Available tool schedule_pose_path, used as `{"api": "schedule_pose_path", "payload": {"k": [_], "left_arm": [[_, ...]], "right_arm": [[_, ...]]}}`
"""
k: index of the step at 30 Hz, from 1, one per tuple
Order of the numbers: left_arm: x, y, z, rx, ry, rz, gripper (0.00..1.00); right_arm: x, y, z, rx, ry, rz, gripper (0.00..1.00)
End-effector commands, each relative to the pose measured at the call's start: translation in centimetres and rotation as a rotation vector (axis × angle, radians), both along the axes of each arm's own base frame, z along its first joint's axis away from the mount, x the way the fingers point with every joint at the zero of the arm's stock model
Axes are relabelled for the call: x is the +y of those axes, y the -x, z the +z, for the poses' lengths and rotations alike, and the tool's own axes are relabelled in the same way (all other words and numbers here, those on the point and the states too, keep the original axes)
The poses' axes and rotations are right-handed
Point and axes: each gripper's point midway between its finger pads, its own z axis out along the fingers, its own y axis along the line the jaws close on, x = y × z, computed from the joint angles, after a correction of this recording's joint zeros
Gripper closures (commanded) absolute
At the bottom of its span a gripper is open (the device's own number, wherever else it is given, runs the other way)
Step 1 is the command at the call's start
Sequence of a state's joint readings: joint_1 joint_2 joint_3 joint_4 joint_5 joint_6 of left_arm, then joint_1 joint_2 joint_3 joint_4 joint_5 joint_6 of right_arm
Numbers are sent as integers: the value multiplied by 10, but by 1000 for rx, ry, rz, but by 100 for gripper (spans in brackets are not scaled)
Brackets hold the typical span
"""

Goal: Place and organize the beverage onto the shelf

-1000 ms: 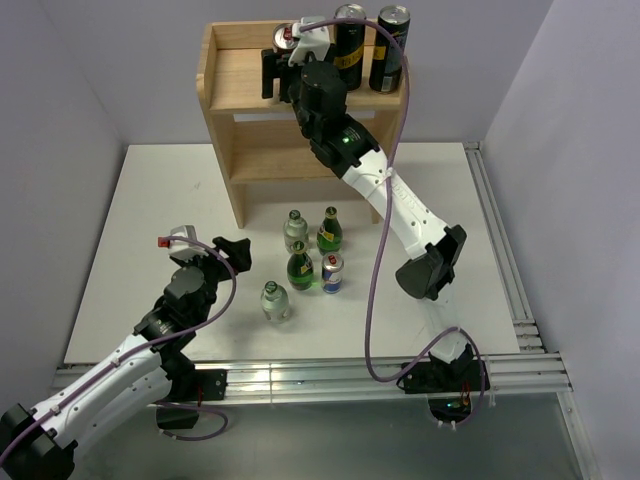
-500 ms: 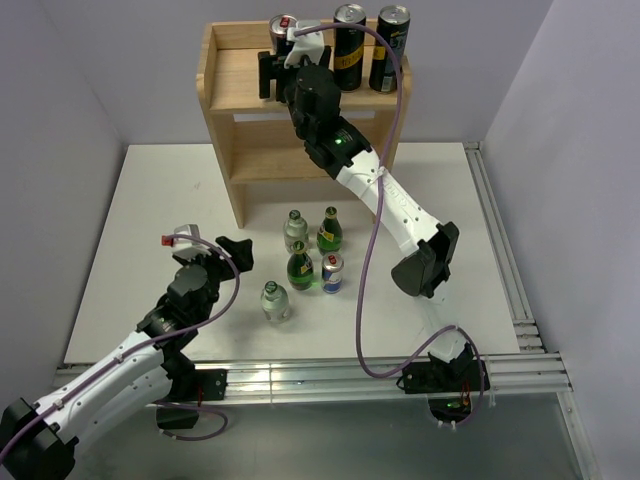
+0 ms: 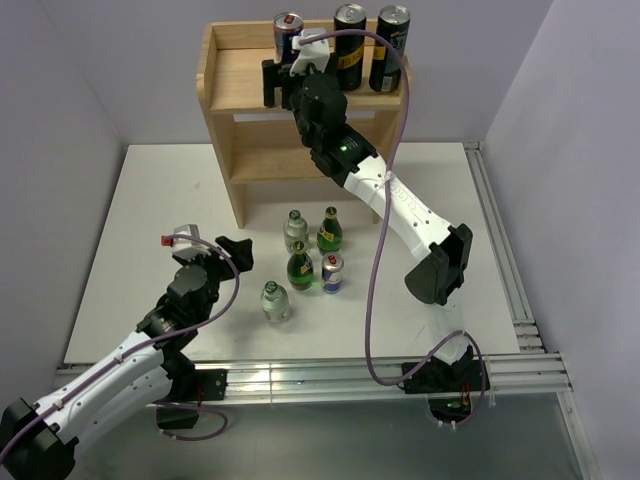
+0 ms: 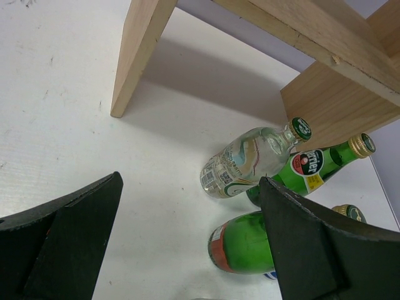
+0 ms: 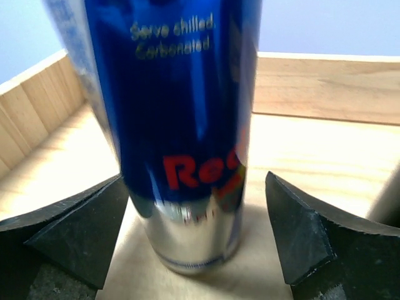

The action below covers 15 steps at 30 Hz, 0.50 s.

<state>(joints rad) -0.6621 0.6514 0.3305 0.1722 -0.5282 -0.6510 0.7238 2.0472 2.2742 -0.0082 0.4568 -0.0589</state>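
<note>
White tabletop [image 3: 150,200], near edge first: we see the left gripper [image 3: 232,250] well above it, left of the drinks group. Its fingers are spread wide and hold nothing. In its wrist view there is bare table between the fingertips, with bottles beyond.

Next out, five drinks stand upright in a tight cluster mid-table. The near clear bottle [image 3: 275,302] is closest to us. The dark green bottle [image 3: 300,270] and blue-silver can [image 3: 332,272] sit side by side behind it. The far clear bottle [image 3: 295,232] and Perrier bottle [image 3: 329,234] stand just in front of the shelf [image 3: 235,130].

That light-wood shelf is at the back of the table. Its upper board carries a row of three: Red Bull can [image 3: 288,32] on the left, then first black can [image 3: 349,35] and second black can [image 3: 389,35].

The right gripper [image 3: 283,75] is up at that board, at the Red Bull can's near side. In its wrist view the can stands upright on the board between parted fingers. There is a visible gap at one finger; the other is close, and we cannot tell whether it touches. Not clamped.
</note>
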Motion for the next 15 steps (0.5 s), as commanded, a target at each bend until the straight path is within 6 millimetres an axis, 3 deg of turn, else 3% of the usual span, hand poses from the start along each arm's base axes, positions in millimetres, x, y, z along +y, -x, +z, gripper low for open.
{"api": "schedule_pose_path", "payload": {"k": [1,3,4,6,7,15], "left_arm": [[-1,0,14,-32,31,0,2],[1,1,16,-34,28,5,2],[1,1,17,-35,27,7,2],[3,1,18,-35,24,13,2],[3,1,20,-40,25,12,2],[8,2,26,-36,19,35,1]], "right_arm": [[-11,13,-2,38,-18,-32,4],[-14,19,0,39,-26,-34,3],[-13,21,-9,54,-14,-33,2],[-15,30,-2,48,-28,-22,0],[-14,32,-11,62,-17,-26,0],[-21,73,-10,77,-17,-6,0]]}}
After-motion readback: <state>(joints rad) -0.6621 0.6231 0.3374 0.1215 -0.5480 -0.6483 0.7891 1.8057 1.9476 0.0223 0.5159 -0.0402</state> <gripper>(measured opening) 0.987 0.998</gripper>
